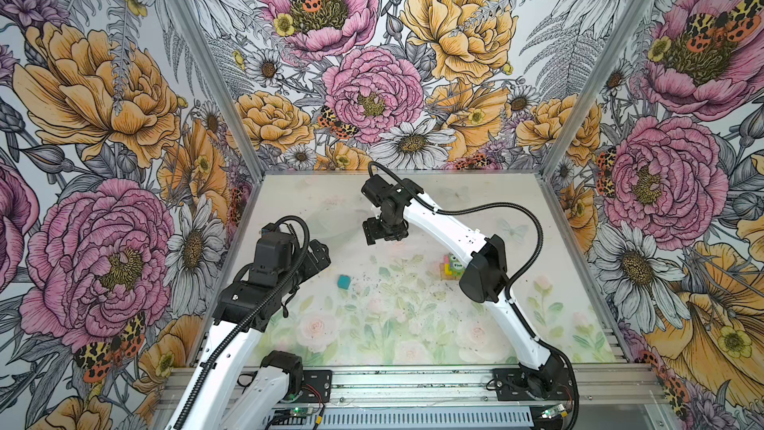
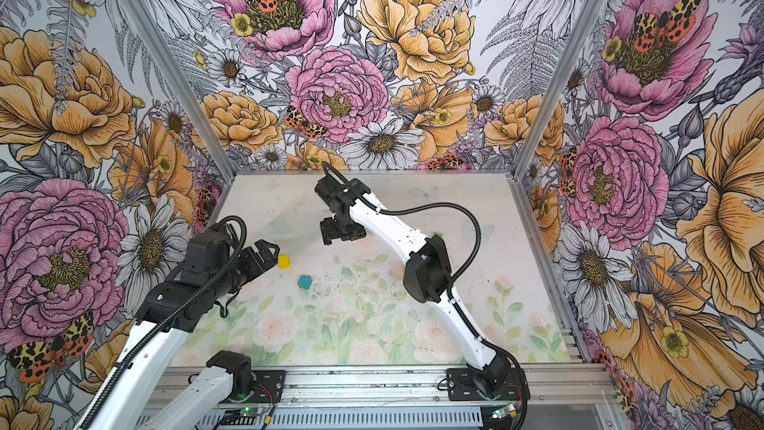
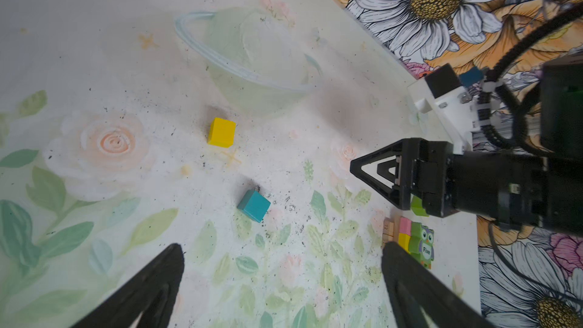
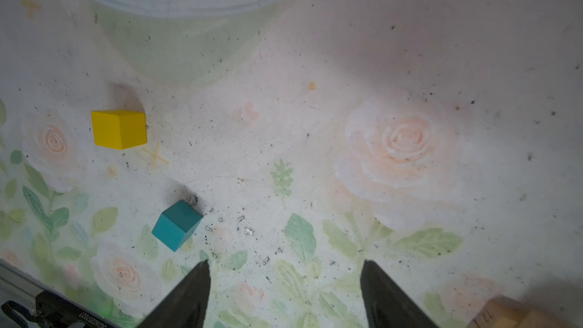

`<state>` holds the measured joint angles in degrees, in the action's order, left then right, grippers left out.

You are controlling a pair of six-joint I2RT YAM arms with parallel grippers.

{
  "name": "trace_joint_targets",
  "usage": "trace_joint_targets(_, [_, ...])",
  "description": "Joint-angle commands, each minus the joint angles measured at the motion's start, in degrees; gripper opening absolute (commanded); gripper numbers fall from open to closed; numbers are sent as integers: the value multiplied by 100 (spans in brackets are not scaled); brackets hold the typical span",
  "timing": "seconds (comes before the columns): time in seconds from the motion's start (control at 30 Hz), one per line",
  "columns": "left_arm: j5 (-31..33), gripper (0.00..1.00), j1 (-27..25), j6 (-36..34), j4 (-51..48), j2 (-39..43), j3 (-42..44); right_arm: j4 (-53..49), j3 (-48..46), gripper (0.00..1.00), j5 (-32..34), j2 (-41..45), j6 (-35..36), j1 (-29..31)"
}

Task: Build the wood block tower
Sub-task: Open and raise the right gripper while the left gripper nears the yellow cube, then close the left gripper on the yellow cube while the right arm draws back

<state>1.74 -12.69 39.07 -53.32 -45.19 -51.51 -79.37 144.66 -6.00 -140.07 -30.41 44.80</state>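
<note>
Top views, read from the left: the left gripper (image 2: pixel 264 252) is seen spread wide and empty, with the yellow cube (image 2: pixel 284 261) lying just beside its tips on the table (image 2: pixel 364 324). The teal cube (image 2: pixel 304 281) is found next, apart from the yellow one. The right gripper (image 1: pixel 374 237) is hung above the table, jaws parted around nothing. Furthest right, the wood block tower (image 1: pixel 450 266) is partly hidden by the right arm (image 1: pixel 481 270); tan, pink, yellow and owl-printed pieces are made out in the left wrist view
</note>
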Motion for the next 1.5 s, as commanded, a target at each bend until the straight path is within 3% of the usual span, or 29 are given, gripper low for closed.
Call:
trace_joint_targets(0.0, [32, 99, 158, -175, -204, -440, -12, -43, 33, 78, 233, 292, -82, -10])
trace_joint_targets(0.23, [248, 98, 445, -604, -70, -1712, -371, 139, -1026, 78, 606, 1272, -96, -30])
trace_joint_targets(0.43, [351, 89, 596, -787, 201, -2499, -496, 368, -1842, 78, 698, 2095, -105, -219])
trace_joint_targets(0.6, [197, 80, 627, -921, 443, -3272, -685, 387, -1915, 78, 610, 2451, -26, -454])
trace_joint_targets(0.97, [366, 78, 550, -1083, 671, -4526, -1074, 387, -2137, 81, 390, 2858, 91, -914])
trace_joint_targets(1.27, [571, 72, 339, -1156, 746, -5227, -1409, 384, -2458, 82, 273, 3140, 172, -1176])
trace_joint_targets(1.47, [661, 63, 277, -1217, 766, -5547, -1590, 383, -2685, 82, 290, 3341, 218, -1332])
